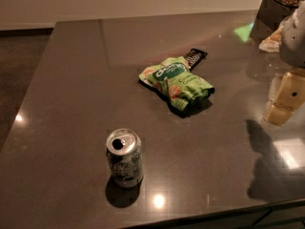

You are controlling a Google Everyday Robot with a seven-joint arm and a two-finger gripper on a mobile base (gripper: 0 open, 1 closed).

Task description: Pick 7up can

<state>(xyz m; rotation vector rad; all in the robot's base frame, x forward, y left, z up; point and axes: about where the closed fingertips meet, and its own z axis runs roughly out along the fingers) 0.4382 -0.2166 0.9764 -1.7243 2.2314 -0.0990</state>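
Note:
The 7up can (125, 157) stands upright on the dark table (71, 89) near its front edge, left of centre. It is silver with a green and white label, and its round top has a dark opening. My gripper (285, 101) is at the right edge of the view, pale cream in colour, above the table surface. It is far to the right of the can and a little farther back, and it touches nothing. Its shadow falls on the table below it.
A bright green snack bag (177, 82) lies at the table's centre, with a flat black candy bar (195, 57) just behind it. Boxes and a container of snacks (281, 4) stand at the far right corner. The table's front edge runs just below the can.

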